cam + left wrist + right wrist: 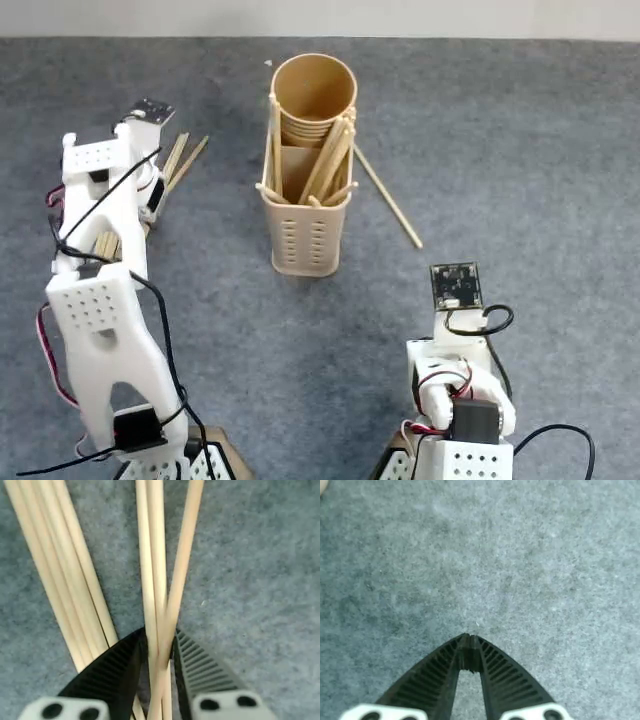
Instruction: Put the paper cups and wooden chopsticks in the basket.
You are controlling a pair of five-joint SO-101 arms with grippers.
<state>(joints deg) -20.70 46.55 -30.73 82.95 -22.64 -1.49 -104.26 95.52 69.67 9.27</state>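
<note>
Centre of grey carpet (520,120): beige perforated basket (305,245), upright, split into compartments. Far compartment: stack of paper cups (313,88), nested, mouths up, standing taller than the basket rim. Near compartments: several basket chopsticks (330,160) on end, leaning on cups and dividers, tips over the rim at mixed angles.

Just right of basket: stray chopstick (388,198), flat on carpet, long axis diagonal, one end by the basket's upper wall, other end out toward the right arm (460,400). Touching the basket or not: can't tell.

Left side: left arm (100,200) stretched over a chopstick pile (186,158), flat on carpet, stick ends fanning out past the wrist, pointing away from the arm's base and a little toward the basket.

Left wrist view: left gripper (159,636) narrowed onto crossed chopsticks (159,555), roughly three sticks wedged between the ribbed pads, crossing right at the jaws, long axes running straight out ahead of the gripper. Lifted or lying on the carpet: can't tell. Just beside: loose bundle (60,565), near-parallel sticks angled slightly off the gripped ones, disappearing under one finger.

Right arm low in the high view, well apart from basket. Right gripper (469,639) closed tight, tips touching each other, over bare carpet.
</note>
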